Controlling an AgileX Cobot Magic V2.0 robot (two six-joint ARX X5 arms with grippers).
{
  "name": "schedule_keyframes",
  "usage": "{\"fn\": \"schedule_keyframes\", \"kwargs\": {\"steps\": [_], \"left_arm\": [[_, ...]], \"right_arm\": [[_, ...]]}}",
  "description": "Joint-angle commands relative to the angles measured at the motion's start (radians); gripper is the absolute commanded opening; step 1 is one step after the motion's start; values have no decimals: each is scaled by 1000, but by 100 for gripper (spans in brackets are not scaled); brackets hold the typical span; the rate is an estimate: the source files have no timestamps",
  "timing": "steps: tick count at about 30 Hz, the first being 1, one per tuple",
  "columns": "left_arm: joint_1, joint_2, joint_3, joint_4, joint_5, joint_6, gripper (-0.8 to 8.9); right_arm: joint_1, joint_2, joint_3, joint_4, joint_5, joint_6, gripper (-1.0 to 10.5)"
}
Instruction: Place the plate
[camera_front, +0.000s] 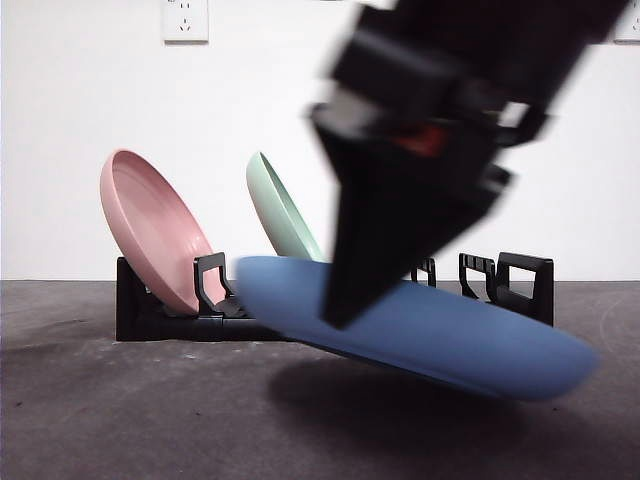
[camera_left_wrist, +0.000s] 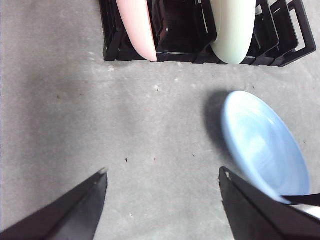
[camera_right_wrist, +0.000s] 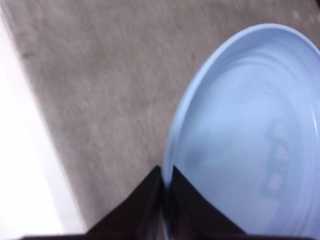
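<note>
A blue plate (camera_front: 440, 335) hangs tilted just above the table in front of the black rack (camera_front: 150, 310). My right gripper (camera_front: 345, 310) comes down from the upper right and is shut on the plate's rim; in the right wrist view its jaws (camera_right_wrist: 165, 200) pinch the edge of the blue plate (camera_right_wrist: 250, 140). The left wrist view shows the blue plate (camera_left_wrist: 265, 145) from above, with the left gripper (camera_left_wrist: 162, 182) open over bare table, holding nothing. A pink plate (camera_front: 155, 230) and a pale green plate (camera_front: 280, 215) stand in the rack's slots.
The rack (camera_left_wrist: 280, 45) has free slots at its right end (camera_front: 510, 280). A white wall with a socket (camera_front: 185, 20) stands behind the table. The grey tabletop (camera_front: 120, 410) spreads in front of the rack.
</note>
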Motion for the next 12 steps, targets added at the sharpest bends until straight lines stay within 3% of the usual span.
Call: {"fn": "schedule_keyframes", "kwargs": {"steps": [1, 12], "left_arm": [[-3, 5, 22, 7, 3, 17, 352], [-3, 5, 22, 6, 3, 33, 352]], "right_arm": [[18, 77, 71, 14, 9, -59, 15], [17, 263, 169, 25, 15, -135, 15]]}}
